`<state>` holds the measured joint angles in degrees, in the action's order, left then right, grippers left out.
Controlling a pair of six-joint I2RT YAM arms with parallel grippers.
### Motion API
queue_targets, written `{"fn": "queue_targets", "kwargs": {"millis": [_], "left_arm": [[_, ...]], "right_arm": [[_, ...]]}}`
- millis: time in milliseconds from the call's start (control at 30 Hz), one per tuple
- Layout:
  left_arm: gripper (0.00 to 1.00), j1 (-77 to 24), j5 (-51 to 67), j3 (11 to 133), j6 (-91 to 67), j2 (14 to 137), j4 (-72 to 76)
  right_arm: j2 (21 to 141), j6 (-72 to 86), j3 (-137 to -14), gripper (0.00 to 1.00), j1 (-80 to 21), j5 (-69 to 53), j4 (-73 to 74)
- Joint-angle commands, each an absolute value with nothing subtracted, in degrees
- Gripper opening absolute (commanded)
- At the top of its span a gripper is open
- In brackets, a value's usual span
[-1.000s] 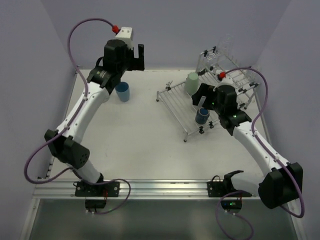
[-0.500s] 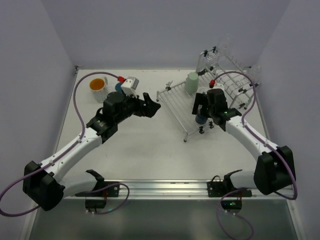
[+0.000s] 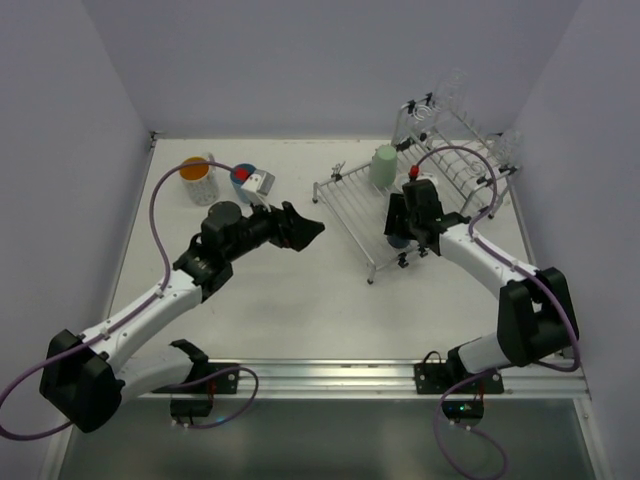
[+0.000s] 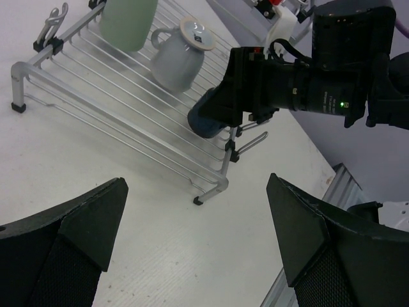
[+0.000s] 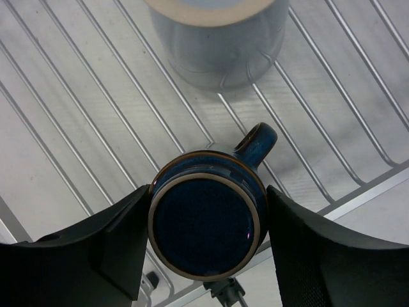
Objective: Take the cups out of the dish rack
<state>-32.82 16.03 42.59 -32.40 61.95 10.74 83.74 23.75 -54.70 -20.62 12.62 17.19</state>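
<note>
Open white table (image 3: 300,300) stretched left of and before the dish rack (image 3: 345,200), with lilac walls (image 3: 330,60) close behind it. Left of the rack, the left gripper (image 4: 196,182) hung spread wide. At the rack's near edge, the right gripper (image 5: 206,192) straddled the upturned dark blue mug (image 5: 206,224); whether it pinched the mug was unclear.

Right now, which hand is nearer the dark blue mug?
Right. Right hand flanks the dark blue mug on the rack; left hand hangs over table, off the rack.

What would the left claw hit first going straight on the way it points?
Likely the dish rack, at its near corner, the dark blue mug just beyond. The left claw seems tilted downward, so the table could come first; depth unclear.
</note>
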Motion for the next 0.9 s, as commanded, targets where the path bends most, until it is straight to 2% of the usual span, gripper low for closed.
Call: {"fn": "queue_targets", "kwargs": {"millis": [0, 100, 333, 600, 867], "left_arm": [[1.0, -33.1, 17.8, 42.4, -33.0, 62.1, 15.6], [1.0, -33.1, 18.7, 43.0, -33.5, 62.4, 16.1], [1.0, -33.1, 21.5, 44.2, -35.4, 63.2, 18.3], [0.93, -33.1, 27.6, 45.4, -41.6, 65.1, 24.9], [0.84, -33.0, 34.9, 41.1, -51.9, 68.2, 40.7]], "right_arm": [[81.4, 24.2, -56.7, 0.4, -21.4, 14.9, 16.2], [78.8, 24.4, -56.4, 0.33, -21.7, 15.5, 15.8], [66.8, 25.7, -53.8, 0.28, -22.2, 9.2, 11.5], [55.5, 36.2, -48.9, 0.27, -22.1, -13.8, -5.3], [56.0, 49.9, -45.7, 0.27, -22.1, -29.5, -24.2]]}}
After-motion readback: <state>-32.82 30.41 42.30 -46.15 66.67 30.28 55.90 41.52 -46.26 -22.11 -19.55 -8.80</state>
